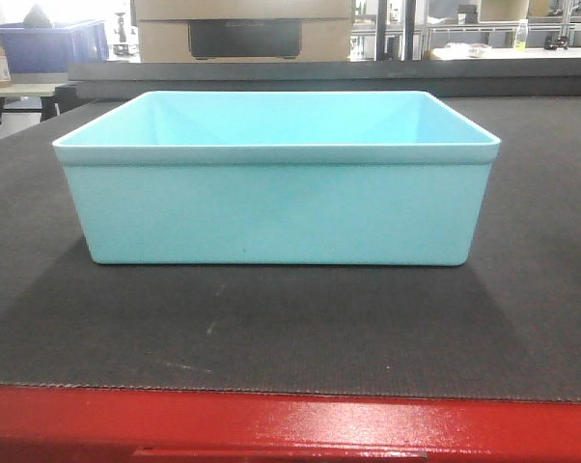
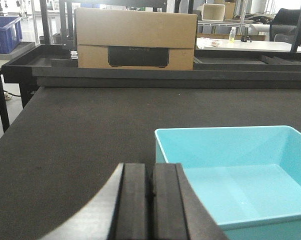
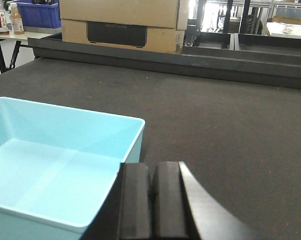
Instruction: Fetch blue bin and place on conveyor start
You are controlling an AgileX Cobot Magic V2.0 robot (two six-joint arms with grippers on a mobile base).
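Front view: the blue bin [image 1: 276,183] is sitting upright on the conveyor start [image 1: 290,328], just behind the red front edge [image 1: 290,420]. I'm judging it empty, light, stiff and slick-walled; the rolled rim is the hold. Left wrist view: my left claw [image 2: 151,187] is pressed together beside its left wall, with open belt ahead up to the cardboard box [image 2: 135,37]. Right wrist view: my right claw [image 3: 153,197] is likewise closed and empty, with bare belt to its right.

Blue bin [image 1: 276,207]: light turquoise rectangular plastic tub, smooth plain walls, thin rolled rim, rounded corners. Upright, open side up, empty. Long wall faces the front view, square to it. Sits flat on the conveyor start [image 1: 290,328], a dark grey textured belt, set a little back from its glossy red front edge.
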